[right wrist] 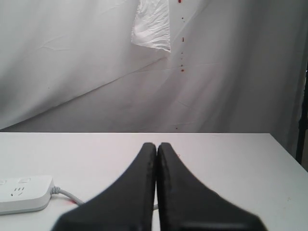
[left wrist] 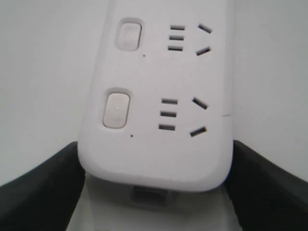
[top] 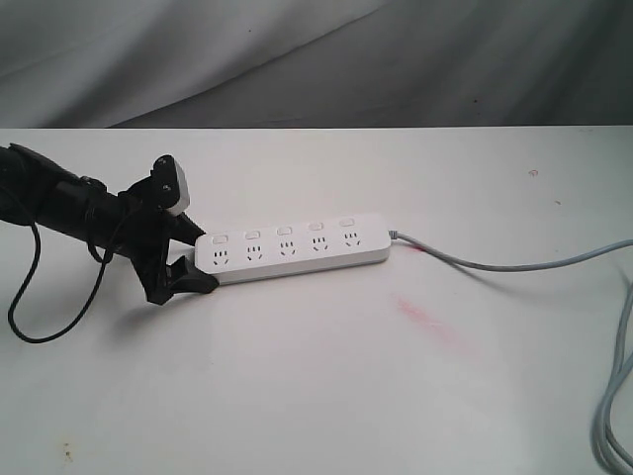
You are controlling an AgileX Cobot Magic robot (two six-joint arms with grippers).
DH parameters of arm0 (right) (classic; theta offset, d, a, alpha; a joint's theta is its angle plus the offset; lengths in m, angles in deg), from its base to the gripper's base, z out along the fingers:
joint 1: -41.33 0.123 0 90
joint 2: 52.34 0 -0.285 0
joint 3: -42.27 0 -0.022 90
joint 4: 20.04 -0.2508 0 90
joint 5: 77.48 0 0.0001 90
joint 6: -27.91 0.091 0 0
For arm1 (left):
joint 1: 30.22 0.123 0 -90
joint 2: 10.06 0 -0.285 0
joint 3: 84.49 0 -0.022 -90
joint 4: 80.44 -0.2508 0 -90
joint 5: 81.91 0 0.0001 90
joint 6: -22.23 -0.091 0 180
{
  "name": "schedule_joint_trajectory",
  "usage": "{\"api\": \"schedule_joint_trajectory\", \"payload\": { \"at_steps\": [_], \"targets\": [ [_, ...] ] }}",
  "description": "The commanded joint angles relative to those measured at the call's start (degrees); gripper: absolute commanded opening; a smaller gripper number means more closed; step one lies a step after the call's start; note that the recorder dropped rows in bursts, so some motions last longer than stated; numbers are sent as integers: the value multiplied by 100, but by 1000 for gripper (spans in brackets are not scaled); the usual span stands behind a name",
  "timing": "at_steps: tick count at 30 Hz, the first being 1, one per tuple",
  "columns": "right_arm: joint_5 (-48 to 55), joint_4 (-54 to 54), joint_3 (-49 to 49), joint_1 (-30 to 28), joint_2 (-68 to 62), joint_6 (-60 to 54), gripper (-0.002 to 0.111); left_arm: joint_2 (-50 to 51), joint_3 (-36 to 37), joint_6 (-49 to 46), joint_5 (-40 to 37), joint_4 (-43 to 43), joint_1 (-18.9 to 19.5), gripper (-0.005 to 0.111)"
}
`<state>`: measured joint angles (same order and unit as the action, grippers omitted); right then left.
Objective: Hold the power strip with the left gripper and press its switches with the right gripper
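Grey cord [top: 615, 416] lies in loose loops at the near right corner of the surface [top: 297, 396]. From the right edge it runs back toward the middle and into the right end of the power strip [top: 292, 247].

That strip lies flat with its sockets facing up, about midway between the left and right edges and nearer the far edge than the near one. Its long side runs almost parallel to the far edge. Five switches [top: 284, 231] sit in a row, one on the far side of each socket; whether any is pressed in cannot be told.

At the strip's left end, the left end effector [top: 196, 257] comes in from the left edge and pinches the rounded end, one black finger on the far side and one on the near side. Its wrist camera shows the two fingers [left wrist: 38, 192] touching the sides of the power strip [left wrist: 159, 144], with the two nearest switches [left wrist: 116, 109] and their sockets beyond them. A pale grey block [top: 170, 183] sits on top of this end effector, and a thin black cable [top: 25, 297] hangs in a loop from its arm.

Seen in its own wrist view, the right end effector [right wrist: 156, 147] has its fingers pressed together with nothing between them. It hovers above the surface [right wrist: 231, 163], well apart from the cord end of the power strip [right wrist: 24, 192].

A faint pink stain [top: 430, 325] marks the surface just on the near side of the cord. Creased grey cloth [top: 316, 59] hangs behind the far edge.
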<state>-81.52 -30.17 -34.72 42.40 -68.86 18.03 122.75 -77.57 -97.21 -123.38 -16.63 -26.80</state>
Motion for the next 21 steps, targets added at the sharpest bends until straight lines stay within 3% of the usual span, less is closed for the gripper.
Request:
{"api": "schedule_joint_trajectory", "payload": {
  "at_steps": [1,6,14,21],
  "targets": [
    [-44,7,-23,-46,31,0,0,44,-4,-53,133,-130,-9,73],
    [-44,7,-23,-46,31,0,0,30,-4,-38,157,-130,-9,92],
    [-44,7,-23,-46,31,0,0,-505,-4,148,77,-130,-9,92],
    [-44,7,-23,-46,31,0,0,-1473,-4,1364,51,-464,1,92]
  ]
}}
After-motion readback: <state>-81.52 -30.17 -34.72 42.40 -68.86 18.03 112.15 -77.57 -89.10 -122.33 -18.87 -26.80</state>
